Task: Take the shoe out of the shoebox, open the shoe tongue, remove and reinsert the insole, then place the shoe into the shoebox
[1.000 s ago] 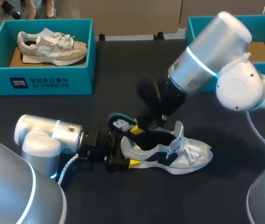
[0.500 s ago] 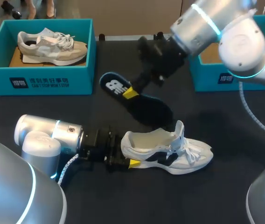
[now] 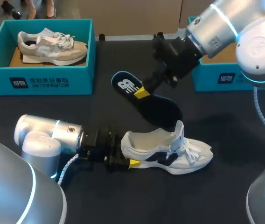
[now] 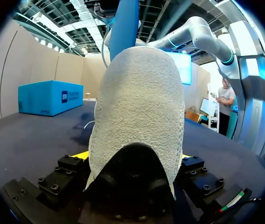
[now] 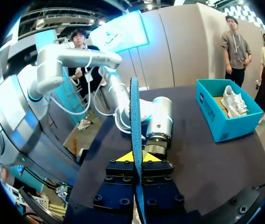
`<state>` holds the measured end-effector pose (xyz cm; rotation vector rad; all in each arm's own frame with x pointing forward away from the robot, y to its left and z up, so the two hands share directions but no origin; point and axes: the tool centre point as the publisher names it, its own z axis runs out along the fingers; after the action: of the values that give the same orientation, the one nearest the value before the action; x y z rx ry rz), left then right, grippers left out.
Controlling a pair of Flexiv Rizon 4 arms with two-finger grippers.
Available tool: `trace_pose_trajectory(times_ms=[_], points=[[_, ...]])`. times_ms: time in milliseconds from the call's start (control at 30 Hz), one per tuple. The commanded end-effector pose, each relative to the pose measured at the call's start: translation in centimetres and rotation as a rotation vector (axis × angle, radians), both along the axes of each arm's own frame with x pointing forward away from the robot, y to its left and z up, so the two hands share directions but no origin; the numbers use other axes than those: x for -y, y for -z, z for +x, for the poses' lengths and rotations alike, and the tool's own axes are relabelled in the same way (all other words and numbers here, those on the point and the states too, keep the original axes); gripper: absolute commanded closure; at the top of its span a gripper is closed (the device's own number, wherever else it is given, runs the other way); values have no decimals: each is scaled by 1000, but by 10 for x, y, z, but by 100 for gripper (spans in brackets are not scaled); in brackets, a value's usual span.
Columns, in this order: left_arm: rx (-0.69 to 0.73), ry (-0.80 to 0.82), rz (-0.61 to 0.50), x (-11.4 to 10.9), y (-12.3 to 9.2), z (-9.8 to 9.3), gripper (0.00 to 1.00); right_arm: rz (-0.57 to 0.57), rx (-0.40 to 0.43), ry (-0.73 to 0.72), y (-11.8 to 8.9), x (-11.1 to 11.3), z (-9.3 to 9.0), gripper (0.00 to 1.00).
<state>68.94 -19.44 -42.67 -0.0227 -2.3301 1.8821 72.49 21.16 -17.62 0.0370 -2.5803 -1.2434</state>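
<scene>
There are two shoes, a beige shoe (image 3: 53, 46) and a white shoe (image 3: 170, 151); two boxes, a left box (image 3: 44, 81) and a right box (image 3: 221, 79); one insole (image 3: 146, 99); two grippers, the left gripper (image 3: 123, 156) and the right gripper (image 3: 141, 91).

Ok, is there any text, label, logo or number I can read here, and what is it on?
On the left shoebox, front wall: a white logo block and a line of small print, too small to quote reliably.
On the right shoebox, front wall: a white label, too blurred to read.
On the insole, heel end: a white logo mark, no legible words.
On the shoe on the table: nothing readable.
</scene>
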Motion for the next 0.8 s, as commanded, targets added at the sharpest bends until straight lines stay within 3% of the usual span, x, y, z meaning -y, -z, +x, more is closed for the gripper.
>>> trace_pose_trajectory(times_ms=[33, 100, 167, 267, 300, 800], points=[[-1, -1, 2, 1, 7, 1, 100, -9, 23, 26, -26, 10, 6, 100], [-1, -1, 2, 1, 7, 1, 100, -43, -4, 57, -59, 24, 8, 100], [-1, -1, 2, 1, 7, 1, 100, -28, -11, 62, -74, 33, 5, 100], [-1, -1, 2, 1, 7, 1, 100, 86, -87, 76, -101, 47, -6, 100], [-1, -1, 2, 1, 7, 1, 100, 61, -132, 95, -109, 50, -11, 100], [-1, -1, 2, 1, 7, 1, 100, 61, -132, 95, -109, 50, -11, 100]])
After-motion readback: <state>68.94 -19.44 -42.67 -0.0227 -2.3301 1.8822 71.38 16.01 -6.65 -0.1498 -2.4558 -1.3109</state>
